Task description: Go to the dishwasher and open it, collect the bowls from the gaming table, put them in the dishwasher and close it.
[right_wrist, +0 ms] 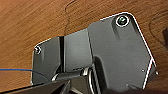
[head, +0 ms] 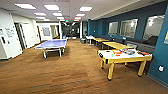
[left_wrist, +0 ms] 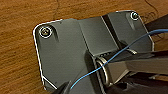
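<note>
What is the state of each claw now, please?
Left claw: cannot be told.
Right claw: cannot be told.

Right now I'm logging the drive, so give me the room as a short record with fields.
place: large room, blue walls on the right
floor: brown carpet
gaming table: yellow sides, white top, at right
on it: small coloured things, too blurred to name
ping-pong table: blue, at left, farther off
other tables: yellow, along the right wall
</note>
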Tool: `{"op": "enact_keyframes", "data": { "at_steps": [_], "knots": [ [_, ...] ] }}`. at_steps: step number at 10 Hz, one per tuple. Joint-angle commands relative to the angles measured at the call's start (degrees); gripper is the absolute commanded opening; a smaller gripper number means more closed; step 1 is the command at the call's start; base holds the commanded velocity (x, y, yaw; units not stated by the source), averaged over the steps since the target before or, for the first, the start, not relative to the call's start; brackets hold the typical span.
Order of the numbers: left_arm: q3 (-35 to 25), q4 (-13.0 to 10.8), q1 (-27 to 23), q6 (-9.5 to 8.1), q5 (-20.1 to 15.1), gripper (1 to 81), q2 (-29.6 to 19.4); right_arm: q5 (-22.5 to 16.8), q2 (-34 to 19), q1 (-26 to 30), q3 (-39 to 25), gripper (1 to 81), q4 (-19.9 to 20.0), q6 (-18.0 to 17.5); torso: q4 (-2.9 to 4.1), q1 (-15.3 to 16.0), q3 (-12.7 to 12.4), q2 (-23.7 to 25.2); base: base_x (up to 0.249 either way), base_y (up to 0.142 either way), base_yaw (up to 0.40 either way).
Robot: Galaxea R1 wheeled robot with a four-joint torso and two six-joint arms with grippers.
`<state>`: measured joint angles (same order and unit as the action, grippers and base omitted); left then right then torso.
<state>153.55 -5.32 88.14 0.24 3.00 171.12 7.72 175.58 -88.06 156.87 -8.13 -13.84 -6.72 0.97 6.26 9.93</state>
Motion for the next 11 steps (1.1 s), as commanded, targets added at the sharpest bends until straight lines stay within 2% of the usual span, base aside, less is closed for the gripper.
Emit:
{"op": "enact_keyframes", "data": {
  "at_steps": [1,11],
  "knots": [
    [0.0,0.2,-3.2,0.37,-2.7,81.1,-0.2,-2.2,0.3,3.4,-0.3,81.1,-0.4,0.2,0.0,0.0,0.0,0.0,0.202,0.0,0.0],
    [0.0,0.2,-3.3,0.37,-2.7,81.1,0.1,-2.2,0.2,3.1,-0.2,81.1,-0.4,0.2,0.0,0.0,0.0,0.0,0.202,0.0,0.0]
  ]
}}
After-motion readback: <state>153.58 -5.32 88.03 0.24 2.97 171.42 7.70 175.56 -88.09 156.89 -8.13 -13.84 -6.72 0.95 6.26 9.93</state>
